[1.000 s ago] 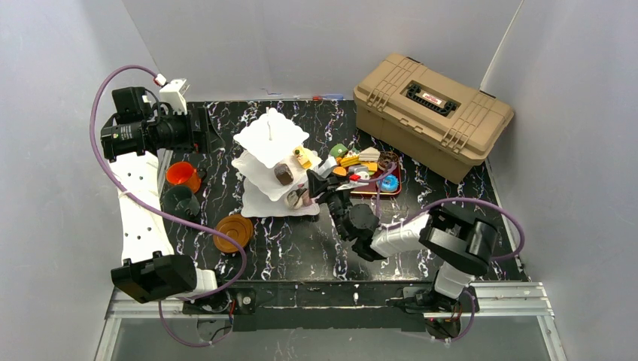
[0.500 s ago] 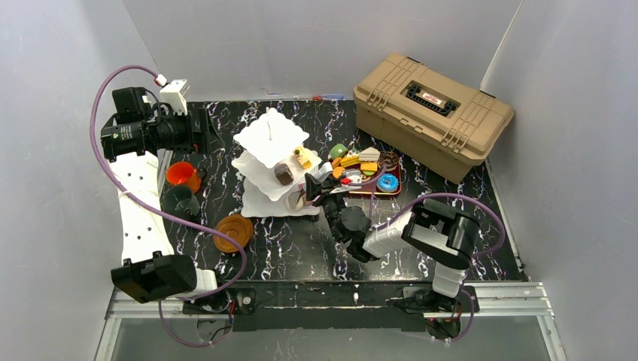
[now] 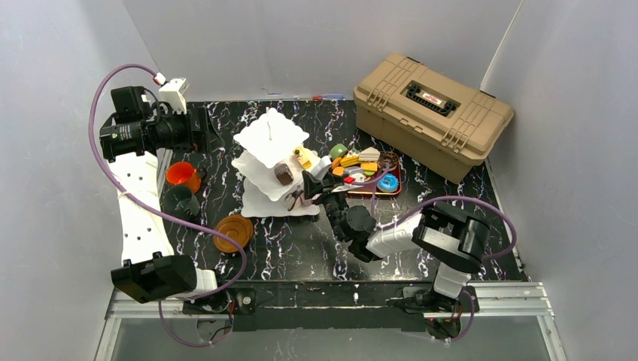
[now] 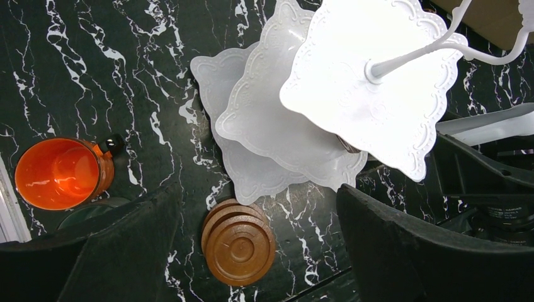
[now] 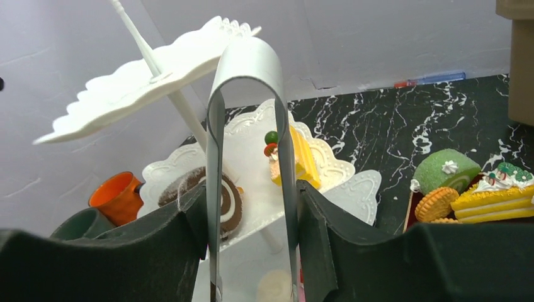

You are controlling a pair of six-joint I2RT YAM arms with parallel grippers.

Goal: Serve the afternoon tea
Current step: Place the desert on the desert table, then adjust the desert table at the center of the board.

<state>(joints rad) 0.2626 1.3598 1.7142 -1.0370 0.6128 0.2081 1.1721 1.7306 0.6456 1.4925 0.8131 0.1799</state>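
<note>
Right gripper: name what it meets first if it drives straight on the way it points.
Likely the white tiered stand: the right gripper, holding metal tongs, points at its middle plate by the chocolate swirl roll. Depth unclear.

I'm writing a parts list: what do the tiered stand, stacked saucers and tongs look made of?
Tiered stand: likely white plastic, matte, embossed scalloped rims.
Saucers: brown, wood or plastic, concentric rings.
Tongs: bent metal strip, satin silver sheen.

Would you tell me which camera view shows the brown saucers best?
The left wrist view: the brown saucers lie large and unblocked. The top view shows them small; the right wrist view misses them.
</note>
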